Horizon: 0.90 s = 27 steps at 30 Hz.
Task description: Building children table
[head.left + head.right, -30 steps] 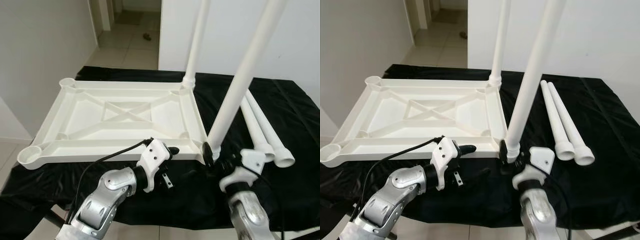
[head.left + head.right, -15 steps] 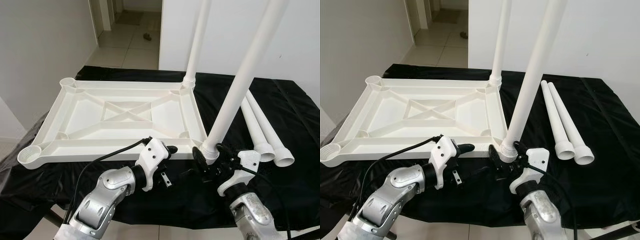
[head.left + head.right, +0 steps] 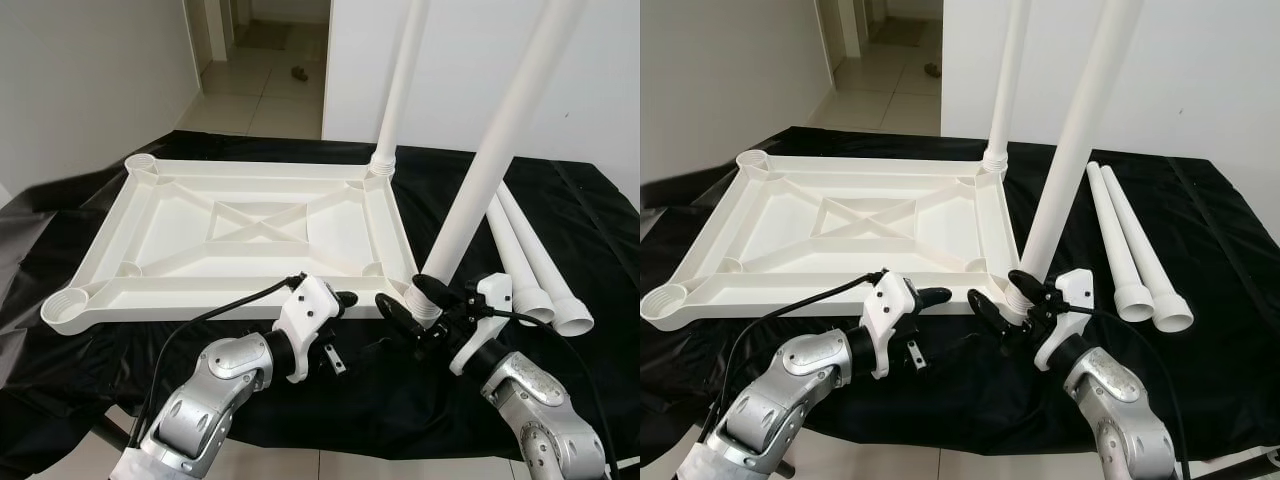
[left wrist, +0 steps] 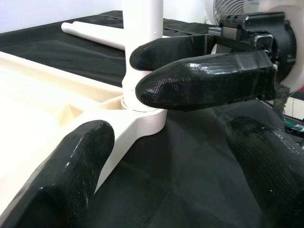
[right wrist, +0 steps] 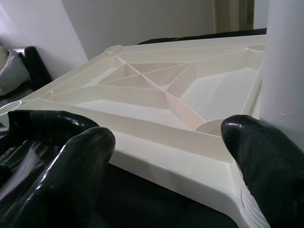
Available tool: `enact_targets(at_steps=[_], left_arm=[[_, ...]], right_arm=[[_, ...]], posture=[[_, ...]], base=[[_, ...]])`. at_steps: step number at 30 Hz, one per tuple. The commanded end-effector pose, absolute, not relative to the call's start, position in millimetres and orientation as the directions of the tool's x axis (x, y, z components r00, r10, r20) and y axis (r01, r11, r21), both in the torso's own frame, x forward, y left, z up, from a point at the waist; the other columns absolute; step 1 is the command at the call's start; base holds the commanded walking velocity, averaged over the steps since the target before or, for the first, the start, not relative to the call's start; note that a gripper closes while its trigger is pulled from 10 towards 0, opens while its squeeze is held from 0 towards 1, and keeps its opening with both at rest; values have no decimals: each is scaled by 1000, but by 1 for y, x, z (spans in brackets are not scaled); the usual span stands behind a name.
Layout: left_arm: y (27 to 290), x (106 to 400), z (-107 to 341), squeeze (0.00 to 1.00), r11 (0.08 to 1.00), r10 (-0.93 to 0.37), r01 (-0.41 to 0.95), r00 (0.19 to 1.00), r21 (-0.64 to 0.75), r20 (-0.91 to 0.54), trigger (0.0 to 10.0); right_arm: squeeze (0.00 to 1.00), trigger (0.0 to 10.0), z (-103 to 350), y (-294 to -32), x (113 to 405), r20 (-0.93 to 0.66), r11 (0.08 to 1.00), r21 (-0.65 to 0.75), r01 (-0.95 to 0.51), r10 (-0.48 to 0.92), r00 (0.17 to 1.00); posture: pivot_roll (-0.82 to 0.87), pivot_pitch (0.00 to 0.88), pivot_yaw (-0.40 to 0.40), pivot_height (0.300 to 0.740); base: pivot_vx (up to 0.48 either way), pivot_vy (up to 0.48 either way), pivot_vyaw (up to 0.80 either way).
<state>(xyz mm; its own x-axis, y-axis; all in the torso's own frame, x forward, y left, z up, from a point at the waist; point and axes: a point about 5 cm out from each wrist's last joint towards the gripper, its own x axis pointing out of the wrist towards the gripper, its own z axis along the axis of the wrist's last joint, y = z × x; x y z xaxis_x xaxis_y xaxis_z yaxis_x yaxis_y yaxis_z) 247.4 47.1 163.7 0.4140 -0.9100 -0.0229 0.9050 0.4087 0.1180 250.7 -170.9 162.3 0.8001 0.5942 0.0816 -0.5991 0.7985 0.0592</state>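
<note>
The white table top [image 3: 250,290] lies upside down on black cloth. One white leg [image 3: 400,90] stands in its far right corner socket. Another leg [image 3: 500,150] stands in the near right socket. My right gripper [image 3: 412,303] is open at that leg's base, both fingers on the same side of it. In the right wrist view its fingertips [image 5: 85,147] stand wide apart, with the leg [image 5: 285,61] beside one of them. My left gripper [image 3: 340,305] is open just in front of the table top's near edge, pointing at the same corner [image 4: 142,118].
Two loose white legs [image 3: 525,255] lie side by side on the cloth at the right. The two left corner sockets [image 3: 65,303] hold nothing. The black cloth [image 3: 600,230] hangs over the table edges. A tiled corridor [image 3: 270,90] runs off behind.
My right gripper has opened at the near leg's base, and its wrist has swung out to the right. The left arm has stayed put. The camera has shifted slightly.
</note>
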Motion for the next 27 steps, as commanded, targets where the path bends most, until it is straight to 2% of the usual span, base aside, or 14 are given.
enact_targets(at_steps=[1, 4, 7, 13, 15, 16, 18, 19, 20, 22, 23, 24, 27], left_arm=[[45, 246, 165, 0, 408, -911, 906, 412, 110, -20, 10000], [48, 239, 162, 0, 367, -925, 923, 375, 113, -61, 10000], [48, 237, 162, 0, 352, -929, 929, 362, 114, -76, 10000], [49, 239, 162, 0, 365, -923, 923, 376, 123, -82, 10000], [50, 242, 162, 0, 384, -915, 915, 395, 127, -80, 10000], [51, 248, 161, 0, 425, -894, 894, 439, 142, -90, 10000], [51, 248, 161, 0, 425, -894, 894, 439, 142, -90, 10000], [51, 255, 159, 0, 463, -873, 874, 478, 149, -95, 10000], [51, 255, 159, 0, 463, -873, 874, 478, 149, -95, 10000], [53, 268, 157, 0, 538, -822, 825, 559, 171, -111, 10000], [53, 268, 157, 0, 538, -822, 825, 559, 171, -111, 10000], [54, 277, 157, 0, 582, -787, 793, 605, 180, -119, 10000], [54, 284, 158, 0, 618, -757, 764, 642, 184, -122, 10000]], right_arm=[[0, 10000, 161, -176, 251, 75, 804, 70, -591, 586, 807], [0, 10000, 165, -193, 267, 19, 741, 70, -668, 669, 743], [0, 10000, 165, -198, 272, 0, 725, 62, -686, 687, 727], [0, 10000, 168, -208, 287, -10, 740, 22, -673, 673, 740], [0, 10000, 169, -210, 291, -7, 748, 12, -664, 664, 748], [0, 10000, 169, -212, 297, 6, 771, -10, -636, 637, 771], [0, 10000, 169, -212, 297, 6, 771, -10, -636, 637, 771], [0, 10000, 170, -215, 302, 23, 798, -27, -603, 603, 797], [0, 10000, 170, -215, 302, 23, 798, -27, -603, 603, 797], [0, 10000, 170, -219, 308, 49, 833, -52, -550, 553, 832], [0, 10000, 170, -219, 308, 49, 833, -52, -550, 553, 832], [0, 10000, 171, -221, 310, 74, 853, -49, -520, 522, 850], [0, 10000, 172, -221, 309, 98, 865, -42, -501, 502, 859]], posture=[[-8, 58, -19, 740], [-11, 68, -16, 740], [-10, 74, -15, 740], [-8, 78, -15, 740], [-6, 78, -14, 740], [-6, 77, -13, 740], [-6, 77, -13, 740], [-5, 75, -14, 740], [-5, 75, -14, 740], [-6, 70, -10, 740], [-6, 70, -10, 740], [-8, 67, -9, 740], [-9, 65, -9, 740]], base=[[0, 0, 0], [0, 0, 0], [0, 0, 0], [0, 0, 0], [0, 0, 0], [0, 0, 0], [0, 0, 0], [0, 0, 0], [0, 0, 0], [0, 0, 0], [0, 0, 0], [0, 0, 0], [0, 0, 0]])
